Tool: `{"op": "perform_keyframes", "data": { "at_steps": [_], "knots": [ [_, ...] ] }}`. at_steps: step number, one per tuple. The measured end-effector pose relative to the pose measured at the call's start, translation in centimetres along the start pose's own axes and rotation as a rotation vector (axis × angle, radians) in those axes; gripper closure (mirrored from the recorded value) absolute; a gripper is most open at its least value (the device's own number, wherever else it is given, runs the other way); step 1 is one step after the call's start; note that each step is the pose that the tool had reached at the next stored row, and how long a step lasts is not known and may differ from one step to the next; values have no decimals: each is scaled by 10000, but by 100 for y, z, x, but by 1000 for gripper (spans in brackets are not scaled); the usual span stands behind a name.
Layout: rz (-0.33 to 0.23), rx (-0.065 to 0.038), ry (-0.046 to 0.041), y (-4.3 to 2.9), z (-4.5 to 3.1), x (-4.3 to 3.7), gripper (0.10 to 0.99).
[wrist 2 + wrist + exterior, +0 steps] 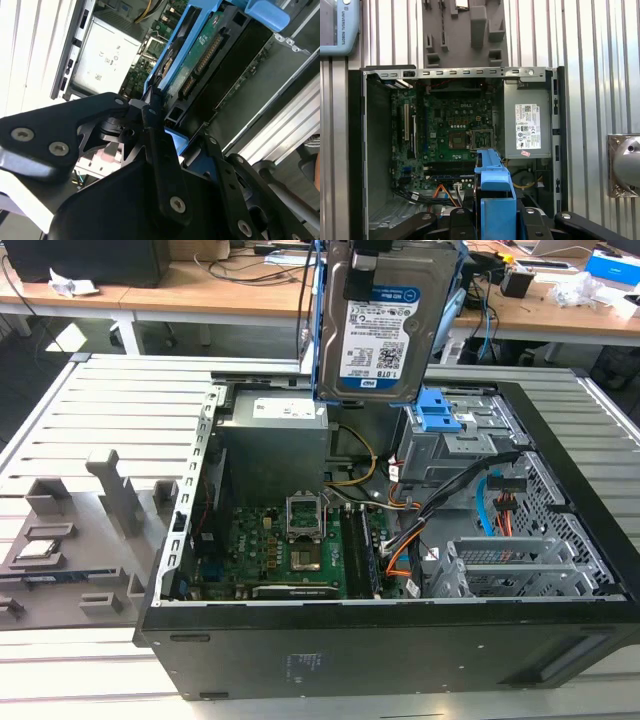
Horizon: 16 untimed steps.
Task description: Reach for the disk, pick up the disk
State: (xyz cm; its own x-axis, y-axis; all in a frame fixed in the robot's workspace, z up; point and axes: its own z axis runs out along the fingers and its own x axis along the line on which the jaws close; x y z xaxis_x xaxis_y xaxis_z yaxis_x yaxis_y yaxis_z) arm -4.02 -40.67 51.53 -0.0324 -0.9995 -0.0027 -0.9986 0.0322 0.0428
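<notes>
Exterior view
- Disk: the disk [385, 325] is held in the air above the far edge of the computer case [400, 650], label side towards the camera, touching nothing below.
- Gripper: the gripper [366, 252] is seen at the disk's upper end, and the disk hangs straight below it.
- Long axis: the disk is carried upright, its long axis in line with the gripper.
- Below: the power-supply box [272, 435] and the drive bay [445, 445] lie beneath, well apart from the disk.
- Support: the case rests on the slatted table [110, 390], near its front edge.

Second wrist view
- Grip: the fingers [162, 165] are pressed together on the disk [200, 57] at its near end, where the blue frame [175, 45] is pinched.
- Direction: the disk runs straight away from the gripper [150, 107], towards the open case.

First wrist view
- Disk: the disk [496, 200] is seen edge-on, clamped between the fingers [455, 220].
- Under it: the motherboard [455, 130] is seen inside the case, apart from the disk.
</notes>
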Motion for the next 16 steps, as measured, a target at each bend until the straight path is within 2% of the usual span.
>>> {"op": "perform_keyframes", "data": {
  "at_steps": [6,16],
  "knots": [
    [0,0,1,-2,0,57,722],
    [0,0,0,-8,-1,226,722]
  ]
}}
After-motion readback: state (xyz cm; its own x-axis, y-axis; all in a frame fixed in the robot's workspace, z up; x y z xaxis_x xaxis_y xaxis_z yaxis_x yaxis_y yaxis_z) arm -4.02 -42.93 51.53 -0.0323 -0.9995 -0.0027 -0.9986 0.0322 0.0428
